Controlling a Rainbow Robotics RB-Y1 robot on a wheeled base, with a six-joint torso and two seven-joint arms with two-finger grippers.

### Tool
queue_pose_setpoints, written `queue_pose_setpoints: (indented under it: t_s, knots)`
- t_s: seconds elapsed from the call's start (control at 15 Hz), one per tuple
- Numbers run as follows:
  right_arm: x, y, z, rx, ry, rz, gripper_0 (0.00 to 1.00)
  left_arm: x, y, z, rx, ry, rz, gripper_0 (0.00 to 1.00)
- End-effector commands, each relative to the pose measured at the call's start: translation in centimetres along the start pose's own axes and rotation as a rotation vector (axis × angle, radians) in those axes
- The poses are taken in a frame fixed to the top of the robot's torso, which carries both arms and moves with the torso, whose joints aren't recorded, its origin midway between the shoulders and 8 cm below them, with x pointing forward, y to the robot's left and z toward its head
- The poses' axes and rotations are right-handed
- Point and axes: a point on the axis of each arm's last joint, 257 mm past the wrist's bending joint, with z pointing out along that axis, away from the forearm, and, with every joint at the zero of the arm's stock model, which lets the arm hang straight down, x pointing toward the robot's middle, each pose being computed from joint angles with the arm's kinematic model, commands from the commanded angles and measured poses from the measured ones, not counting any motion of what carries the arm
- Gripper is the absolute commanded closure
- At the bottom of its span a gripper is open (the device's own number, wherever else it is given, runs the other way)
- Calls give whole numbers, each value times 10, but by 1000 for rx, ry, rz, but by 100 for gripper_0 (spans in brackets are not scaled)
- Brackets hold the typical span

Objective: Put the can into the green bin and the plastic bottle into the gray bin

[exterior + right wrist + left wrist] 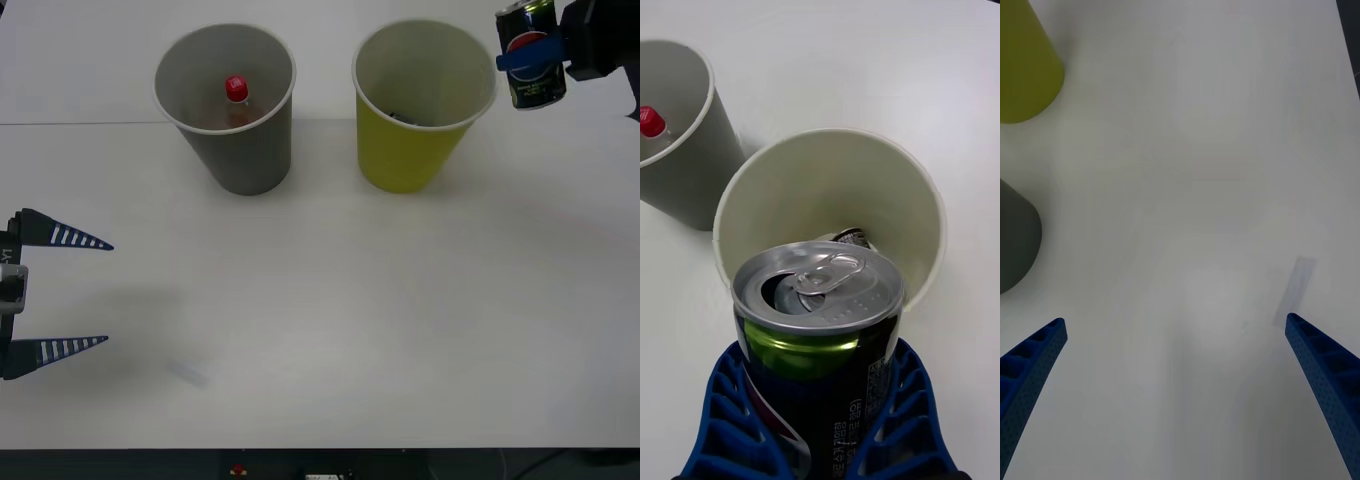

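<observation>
The ribbed blue right gripper [527,60] clamps the glossy dark can [531,55] upright beside the tapered green bin's [415,150] pale rim, the red-capped plastic bottle [237,100] stands inside the gray bin [245,150], and the left gripper [60,292] hangs spread wide over the white table [330,320].

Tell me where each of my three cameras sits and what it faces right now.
Front view: above the arms, looking down at the table, gray bin holding the plastic bottle, green bin; left end effector open at the left edge, right end effector gripping the can.
Right wrist view: looks past the can into the green bin.
Left wrist view: faces bare table between open fingers.
Shared: every view catches both bins.
</observation>
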Motion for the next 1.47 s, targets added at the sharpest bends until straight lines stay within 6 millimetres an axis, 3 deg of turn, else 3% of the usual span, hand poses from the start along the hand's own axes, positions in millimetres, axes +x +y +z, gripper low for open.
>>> queue_pose_setpoints:
  t_s: [0.07, 0.73, 0.93, 1.0, 1.07, 1.13, 1.27, 1.47]
  knots:
    - [-11, 0, 22, -10, 62, -6, 100, 0, 0, 0, 0, 0, 0, 0]
    - [-48, -4, 101, 56, 164, 0, 100, 0, 0, 0, 0, 0, 0, 0]
    - [-49, -5, 108, 61, 173, -17, 100, 0, 0, 0, 0, 0, 0, 0]
    - [-49, -5, 108, 61, 173, -17, 95, 0, 0, 0, 0, 0, 0, 0]
    - [-50, -4, 108, 57, 172, -27, 73, 0, 0, 0, 0, 0, 0, 0]
    - [-51, -4, 107, 53, 169, -35, 43, 0, 0, 0, 0, 0, 0, 0]
    - [-50, -4, 106, 47, 172, -52, 0, 0, 0, 0, 0, 0, 0, 0]
    - [-48, -7, 102, 41, 174, -52, 0, 0, 0, 0, 0, 0, 0, 0]
